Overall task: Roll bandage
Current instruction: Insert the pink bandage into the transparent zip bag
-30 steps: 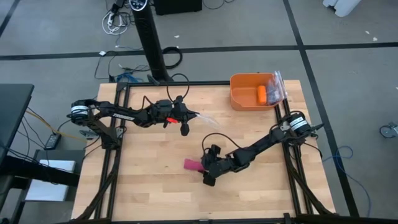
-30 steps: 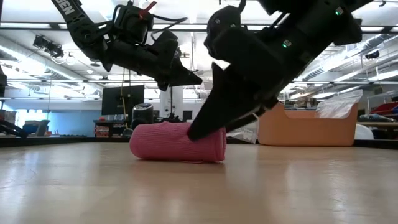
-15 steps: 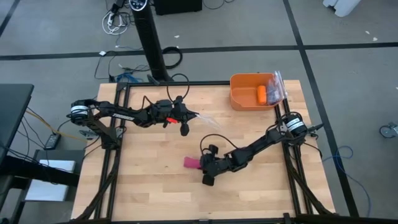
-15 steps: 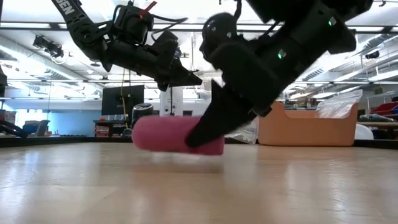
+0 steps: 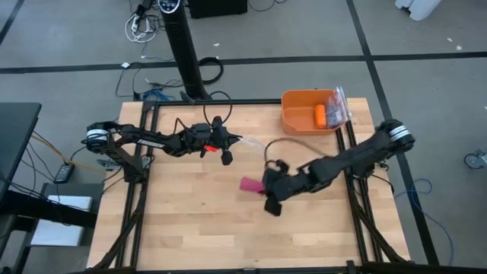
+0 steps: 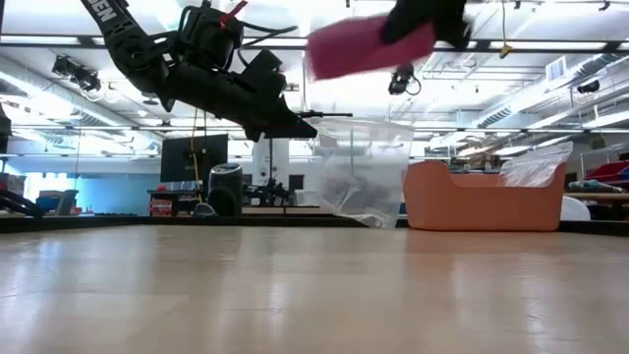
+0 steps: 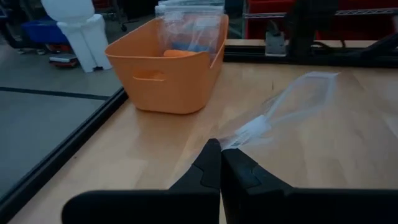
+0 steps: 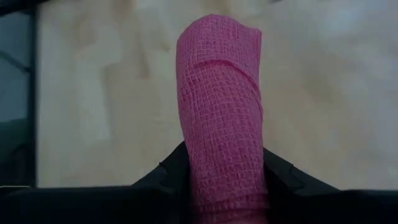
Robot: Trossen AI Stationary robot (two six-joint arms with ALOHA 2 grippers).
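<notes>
Bandage (image 6: 369, 44) aloft (wooden table (image 6: 314, 290) beneath)

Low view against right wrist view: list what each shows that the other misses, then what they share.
Only the low view shows the left gripper, shut on a clear plastic bag that hangs above the table, with the orange bin behind. Only the right wrist view shows the bandage's woven, layered wrap. Both show the pink bandage roll lifted off the wooden tabletop.
</notes>
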